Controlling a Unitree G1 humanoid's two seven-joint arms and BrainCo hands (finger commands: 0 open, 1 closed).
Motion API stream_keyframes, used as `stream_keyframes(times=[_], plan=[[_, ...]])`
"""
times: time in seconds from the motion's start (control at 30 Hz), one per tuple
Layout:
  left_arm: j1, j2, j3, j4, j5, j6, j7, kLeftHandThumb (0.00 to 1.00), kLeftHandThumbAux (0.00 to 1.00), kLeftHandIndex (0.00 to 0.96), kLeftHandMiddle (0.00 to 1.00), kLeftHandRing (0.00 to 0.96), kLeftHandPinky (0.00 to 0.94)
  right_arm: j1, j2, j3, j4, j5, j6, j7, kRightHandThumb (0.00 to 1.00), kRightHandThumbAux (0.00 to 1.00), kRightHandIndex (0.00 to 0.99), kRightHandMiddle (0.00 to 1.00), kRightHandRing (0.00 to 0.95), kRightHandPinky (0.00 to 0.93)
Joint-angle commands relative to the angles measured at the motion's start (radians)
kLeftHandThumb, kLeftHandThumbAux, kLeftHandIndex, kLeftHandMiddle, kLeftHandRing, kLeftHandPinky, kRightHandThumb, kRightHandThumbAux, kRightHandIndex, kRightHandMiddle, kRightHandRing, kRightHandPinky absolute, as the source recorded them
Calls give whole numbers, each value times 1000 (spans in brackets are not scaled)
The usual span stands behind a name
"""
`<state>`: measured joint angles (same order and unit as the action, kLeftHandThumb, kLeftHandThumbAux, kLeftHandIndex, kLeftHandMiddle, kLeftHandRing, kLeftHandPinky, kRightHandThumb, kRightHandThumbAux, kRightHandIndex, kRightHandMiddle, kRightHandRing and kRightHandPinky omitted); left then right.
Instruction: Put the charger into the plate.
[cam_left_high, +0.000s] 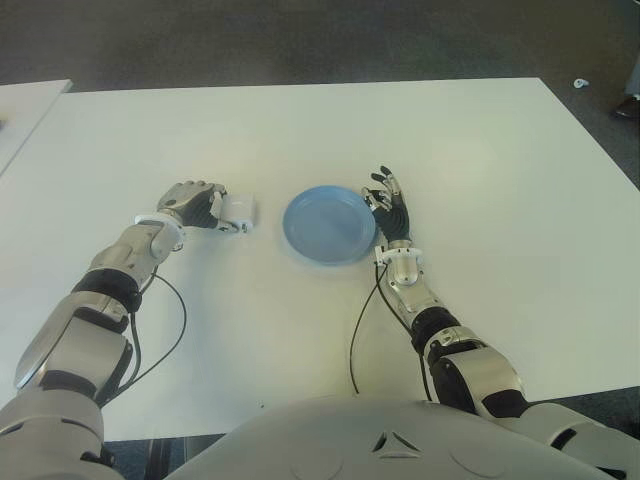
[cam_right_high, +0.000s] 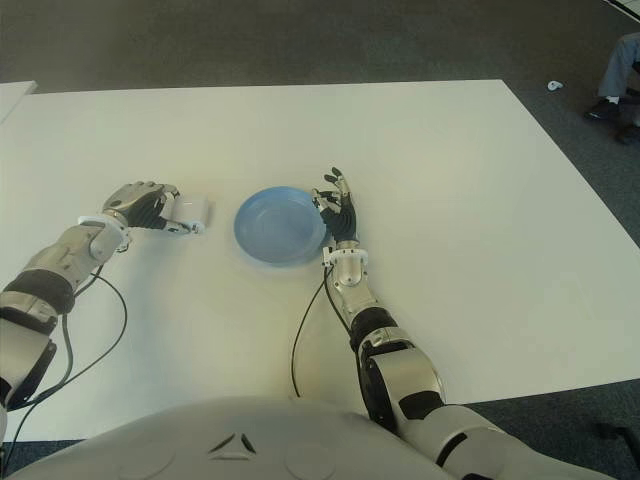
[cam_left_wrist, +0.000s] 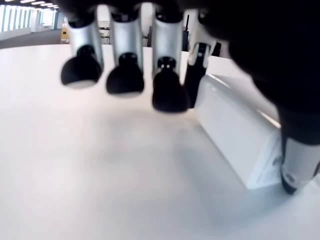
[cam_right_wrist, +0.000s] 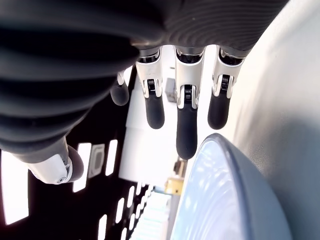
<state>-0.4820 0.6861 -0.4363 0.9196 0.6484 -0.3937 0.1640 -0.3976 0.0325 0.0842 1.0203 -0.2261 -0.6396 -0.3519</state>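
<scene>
White table (cam_left_high: 480, 150), dark floor beyond. Left of the plate (cam_left_high: 329, 224), my left hand (cam_left_high: 195, 205) pinches the charger (cam_left_wrist: 240, 132); right hand (cam_left_high: 390, 205) spread, empty.

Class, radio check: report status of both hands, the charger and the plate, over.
Left hand closing around charger, grasp not confirmed. Charger on table, left of blue plate. Right hand open at plate's right rim. Path clear.

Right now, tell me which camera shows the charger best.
The left wrist view: the white charger is large at the right, lying on the table with the left hand closing around it, thumb at one end. Both eye views show it small, left of the blue plate. The right wrist view misses it.
</scene>
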Motion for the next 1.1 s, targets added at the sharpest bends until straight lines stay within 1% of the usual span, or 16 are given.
stream_keyframes(times=[0.03,0.3,0.63,0.9,1.03,1.1], plan=[[32,-15,11,-10,-15,2,-36,749,697,443,847,845,839,102,15,-6,92,11,71,10,0,508,0,209,343,253],[41,-19,37,-19,-36,-12,-60,749,697,443,846,847,843,99,19,-13,97,20,72,10,0,493,0,212,341,259],[39,-10,40,-8,-34,-51,-60,748,697,443,845,847,842,97,22,-18,102,29,69,22,0,489,0,214,344,268],[36,3,45,-21,-31,-105,-43,748,697,443,854,853,852,95,20,-20,106,29,69,25,7,502,0,212,339,243],[23,22,71,-93,-57,-123,-87,748,697,443,861,857,857,94,20,-19,110,27,68,23,12,507,0,215,340,247],[30,32,100,-168,-89,-120,-122,748,697,443,864,859,857,93,20,-19,111,26,68,21,14,509,0,217,341,248]])
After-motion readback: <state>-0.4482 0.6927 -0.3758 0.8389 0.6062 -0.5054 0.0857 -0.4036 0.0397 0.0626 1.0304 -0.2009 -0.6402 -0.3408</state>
